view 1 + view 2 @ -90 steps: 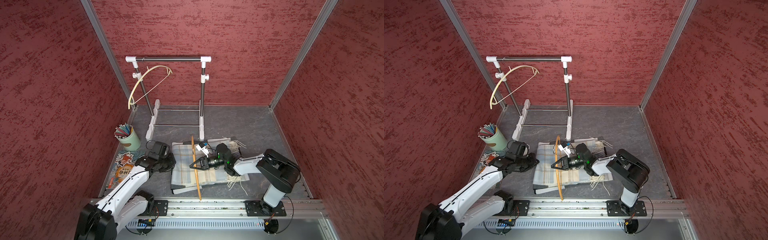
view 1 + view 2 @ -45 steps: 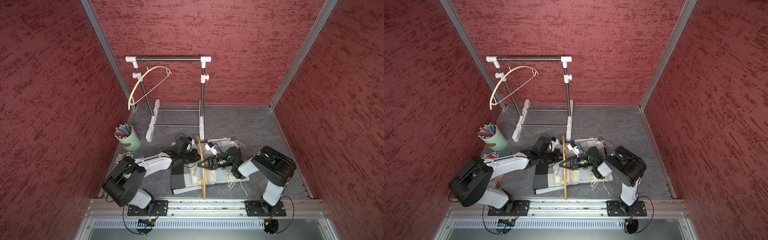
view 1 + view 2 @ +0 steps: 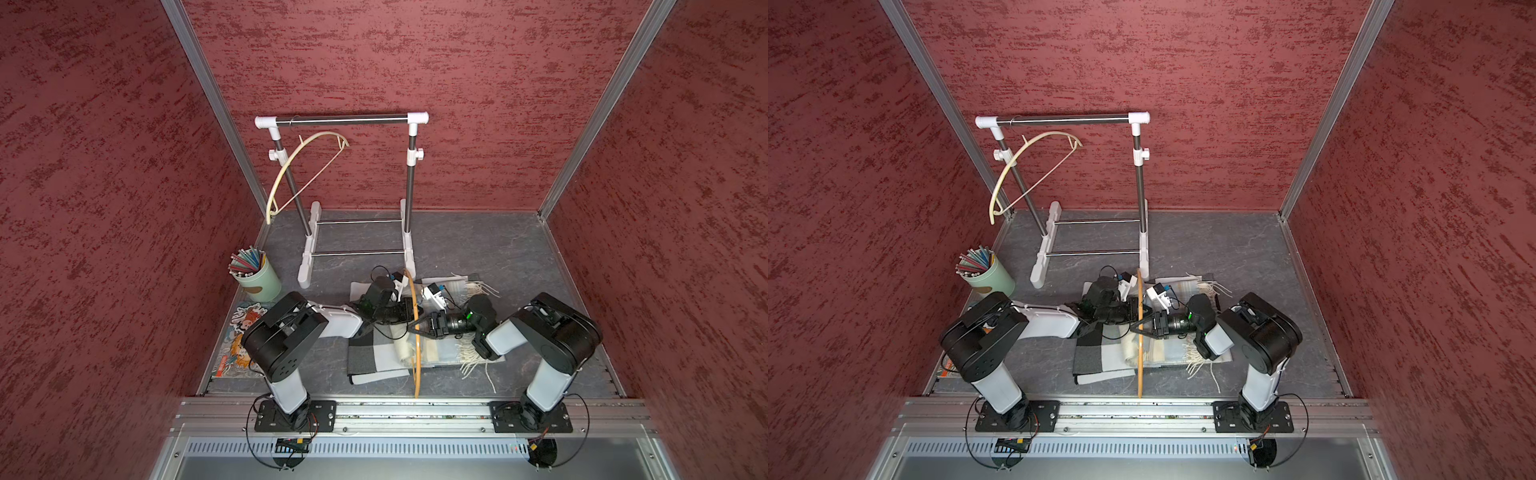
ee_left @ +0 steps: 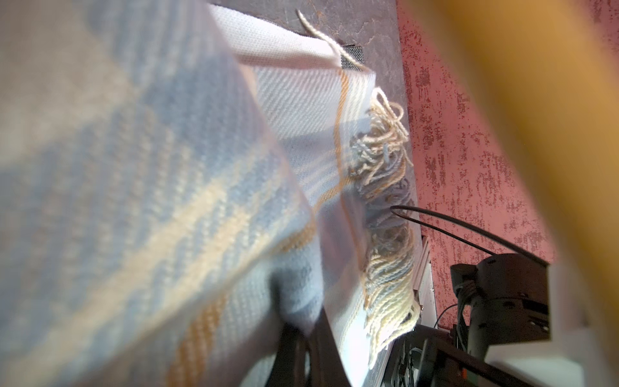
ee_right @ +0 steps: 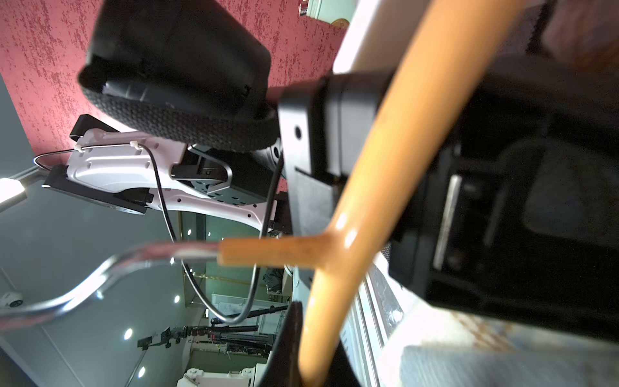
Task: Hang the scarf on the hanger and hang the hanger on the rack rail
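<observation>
Right gripper [image 3: 415, 328] clamps the orange wooden hanger [image 3: 417, 374] above the blue-and-cream fringed plaid scarf [image 3: 374, 361], near centre; left gripper [image 3: 402, 318] pinches its fold just left. 1 pale-green cup [image 3: 259, 284], left, holds coloured pencils [image 3: 246, 262].

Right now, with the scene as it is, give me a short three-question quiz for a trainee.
1. True or false: the orange hanger hangs on the rack.
2. Which side's tool grips it: A left, B right?
3. How many hangers are visible?
Key: 1 false; 2 B, the right tool; 3 two, counting the cream hanger on the rack.
</observation>
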Tool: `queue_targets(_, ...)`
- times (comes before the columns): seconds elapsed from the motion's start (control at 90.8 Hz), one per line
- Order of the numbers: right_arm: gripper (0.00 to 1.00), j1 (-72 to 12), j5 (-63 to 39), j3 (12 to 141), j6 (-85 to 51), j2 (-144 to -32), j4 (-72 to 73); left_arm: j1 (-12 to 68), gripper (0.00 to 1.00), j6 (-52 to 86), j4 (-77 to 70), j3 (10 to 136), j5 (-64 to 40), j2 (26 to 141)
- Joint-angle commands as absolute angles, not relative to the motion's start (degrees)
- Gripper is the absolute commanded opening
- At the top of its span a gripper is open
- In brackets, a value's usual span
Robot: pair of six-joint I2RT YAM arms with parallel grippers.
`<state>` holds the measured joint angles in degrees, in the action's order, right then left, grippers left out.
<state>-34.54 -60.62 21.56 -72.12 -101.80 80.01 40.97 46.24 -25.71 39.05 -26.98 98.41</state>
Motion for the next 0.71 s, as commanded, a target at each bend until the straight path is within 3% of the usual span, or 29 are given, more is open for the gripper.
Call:
queue_targets(0.0,0.0,-33.66,-61.58,21.35,-71.51,-102.67,80.44,42.79,0.0,45.1,-28.58,38.41,-30.4,95.57)
queue_targets(0.11,0.0,-33.05,-61.52,21.59,-70.99,-103.77,80.42,42.76,0.01,44.68,-22.96,37.25,-30.51,93.07)
queue_targets(0.286,0.0,-32.3,-61.52,21.9,-70.39,-105.17,80.42,42.11,0.21,44.54,-18.02,35.33,-30.07,87.83)
queue_targets(0.408,0.0,-31.11,-61.91,21.75,-70.08,-105.64,80.45,41.08,0.18,42.84,-12.7,35.54,-30.38,84.34)
queue_targets(0.584,0.0,-29.84,-62.73,22.01,-69.72,-106.66,80.42,38.99,0.3,41.19,-7.32,36.22,-31.43,81.35)
queue_targets(0.694,0.0,-29.41,-63.13,22.38,-69.84,-106.74,80.42,37.06,0.3,39.93,-2.02,36.17,-30.78,77.36)
